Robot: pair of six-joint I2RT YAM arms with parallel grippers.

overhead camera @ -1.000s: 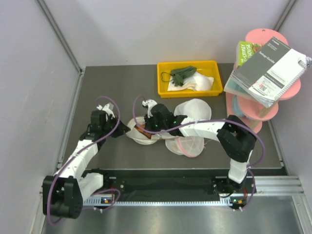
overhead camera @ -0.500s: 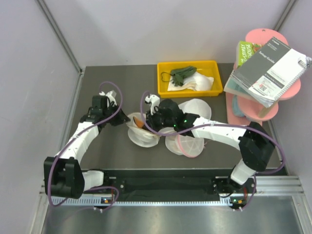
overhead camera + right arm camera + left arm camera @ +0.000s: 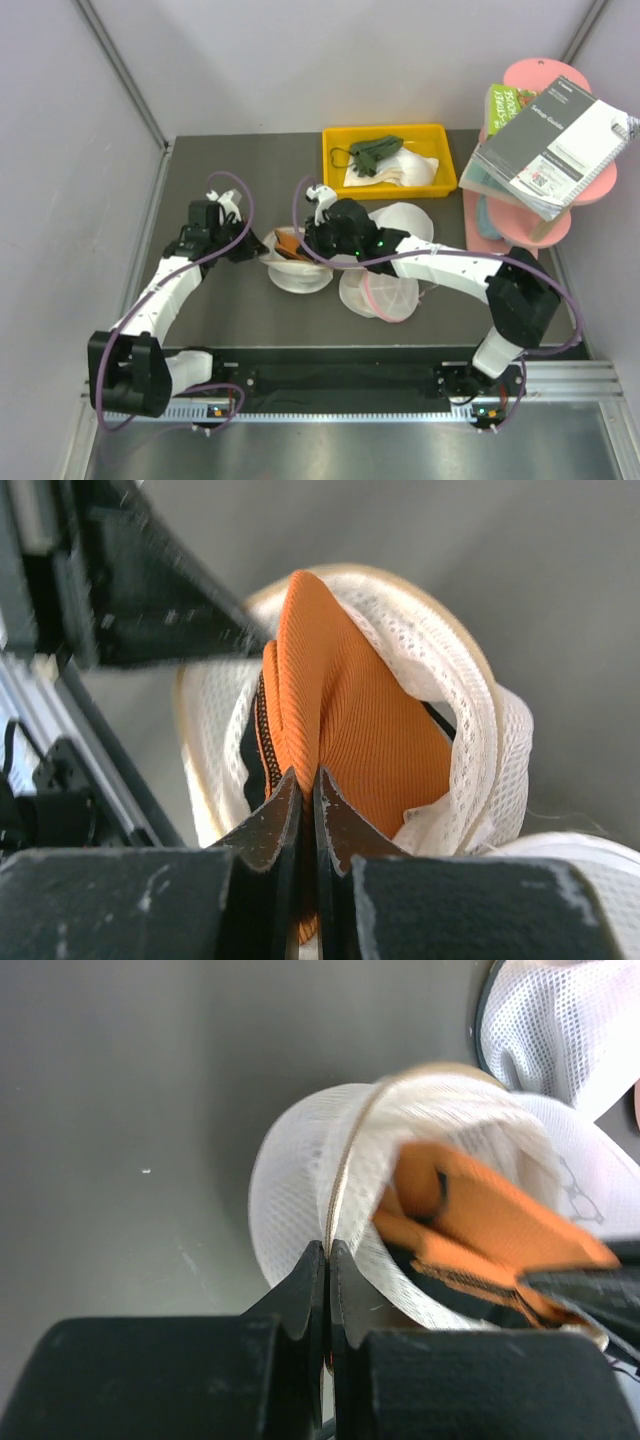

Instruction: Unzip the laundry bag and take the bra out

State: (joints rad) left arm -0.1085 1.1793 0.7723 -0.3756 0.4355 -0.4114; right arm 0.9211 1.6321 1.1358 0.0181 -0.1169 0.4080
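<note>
The laundry bag (image 3: 298, 276) is a round white mesh pod with a beige-tan rim, lying open mid-table. An orange ribbed bra (image 3: 360, 720) with black trim sticks out of its opening (image 3: 290, 244). My left gripper (image 3: 328, 1250) is shut on the bag's tan rim (image 3: 345, 1160) at its left side. My right gripper (image 3: 308, 778) is shut on a fold of the orange bra, partly lifted out of the mesh (image 3: 470, 730). In the top view both grippers meet at the bag, left gripper (image 3: 256, 250), right gripper (image 3: 308, 242).
A pink-rimmed mesh bag (image 3: 385, 295) and a plain white mesh bag (image 3: 405, 222) lie right of the laundry bag. A yellow tray (image 3: 338, 180) with cloth items stands at the back. A pink shelf (image 3: 525, 225) with books is at the right.
The right gripper has drawn the orange bra up, but it is still mostly inside the bag. The left arm shifted slightly, holding the rim. The bag turned more open toward the camera.
</note>
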